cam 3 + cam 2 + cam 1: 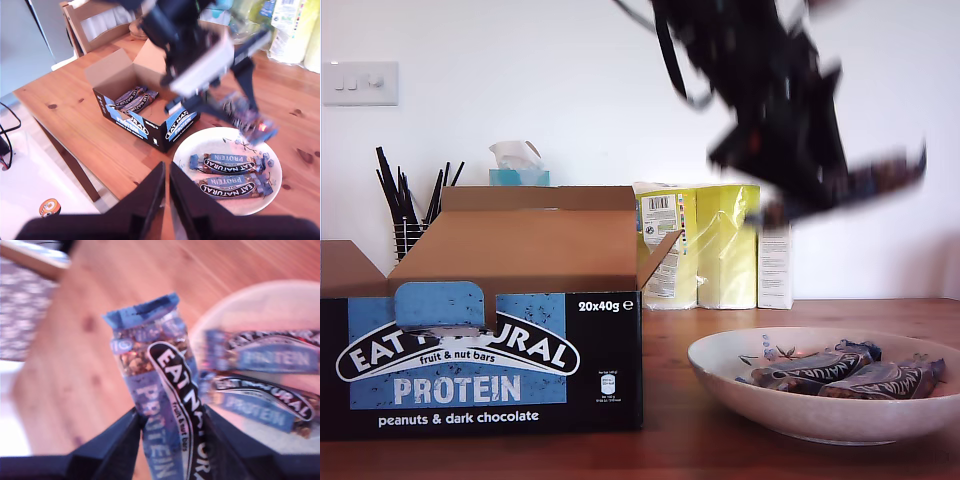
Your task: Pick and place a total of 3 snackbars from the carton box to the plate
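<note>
My first gripper [805,190] hangs blurred above the plate [800,415], shut on a snackbar [885,172]. The first wrist view shows that snackbar [155,375] standing out from between the gripper's [172,422] dark fingers, with the plate [260,300] just beside it below. Two snackbars [815,368] [880,380] lie side by side in the plate [220,142]. The carton box [480,370] stands open at the exterior view's left, and more snackbars [132,100] lie inside it. My second gripper [167,192] is high above the table's near edge, shut on nothing.
Yellow packs [720,245] and a small white carton [775,265] stand behind the plate against the wall. A tissue box [518,165] and a holder of black sticks [405,215] stand behind the carton box. A wooden chair [100,25] stands past the table's far side.
</note>
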Controlling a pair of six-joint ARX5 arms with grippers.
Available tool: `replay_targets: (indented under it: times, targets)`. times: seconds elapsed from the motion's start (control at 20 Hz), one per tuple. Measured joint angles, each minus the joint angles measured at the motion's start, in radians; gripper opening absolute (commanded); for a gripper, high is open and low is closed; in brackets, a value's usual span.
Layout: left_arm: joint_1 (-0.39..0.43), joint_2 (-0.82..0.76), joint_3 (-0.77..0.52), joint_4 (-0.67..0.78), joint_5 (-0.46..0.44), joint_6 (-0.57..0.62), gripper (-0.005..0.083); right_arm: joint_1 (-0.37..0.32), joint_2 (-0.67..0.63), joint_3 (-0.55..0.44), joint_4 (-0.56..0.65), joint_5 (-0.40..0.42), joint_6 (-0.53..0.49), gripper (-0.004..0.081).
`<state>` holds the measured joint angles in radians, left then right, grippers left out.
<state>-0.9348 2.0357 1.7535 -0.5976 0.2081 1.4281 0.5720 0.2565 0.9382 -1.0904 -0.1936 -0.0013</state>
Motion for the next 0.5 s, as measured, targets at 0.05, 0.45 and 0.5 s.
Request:
replay_targets:
  times: [0.05,0.45,0.5]
  targets:
    - [0.0,0.022,-0.004,0.0,0.0,0.034,0.0249,0.0,-0.005,0.0,-0.009,0.003,0.001,-0.0013]
    - [-0.032,0.035,-0.006,-0.061,0.018,0.188,0.0251,0.0,-0.007,0.0,-0.026,0.02,0.001,-0.0013]
    - [-0.037,0.037,-0.006,-0.078,0.02,0.191,0.0251,0.0,-0.007,0.0,-0.026,0.02,0.001,-0.0013]
